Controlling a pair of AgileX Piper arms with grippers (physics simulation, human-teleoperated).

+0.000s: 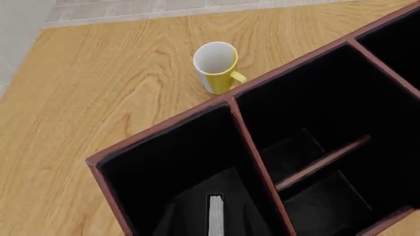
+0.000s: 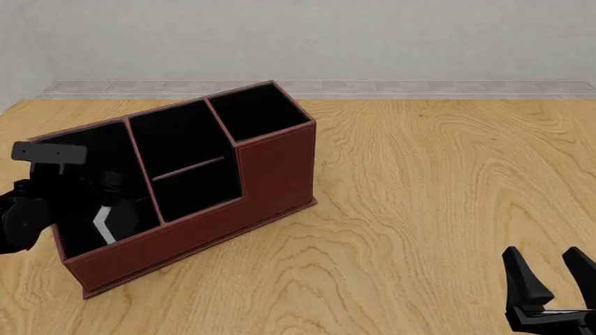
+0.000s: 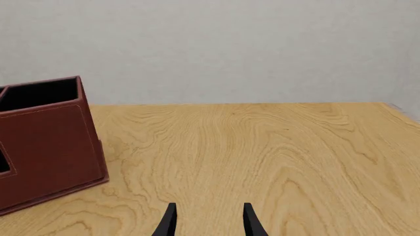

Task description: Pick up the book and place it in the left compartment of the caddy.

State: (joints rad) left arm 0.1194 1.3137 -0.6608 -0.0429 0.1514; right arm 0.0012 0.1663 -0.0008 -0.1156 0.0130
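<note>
The reddish-brown caddy (image 2: pixel 275 167) stands on the table's left half, also seen in the right wrist view (image 3: pixel 46 142). My left gripper (image 1: pixel 213 230) reaches down into the left compartment (image 1: pixel 164 162), the wide black-lined end section (image 2: pixel 88 150). The book (image 1: pixel 215 209) stands inside that compartment between the fingers, white page edges toward the camera. Dark gaps show between it and each finger (image 1: pixel 168 221), so the gripper looks open. From the front, the book's page edges (image 2: pixel 102 225) show low in the compartment. My right gripper (image 2: pixel 556 276) rests open near the table's front right, holding nothing.
A white-and-yellow mug (image 1: pixel 215 66) stands on the table just beyond the caddy's back wall. The caddy's middle section has a shelf divider (image 2: pixel 189 167), and a small square section (image 2: pixel 256 112) sits at its other end. The table edge runs behind the mug.
</note>
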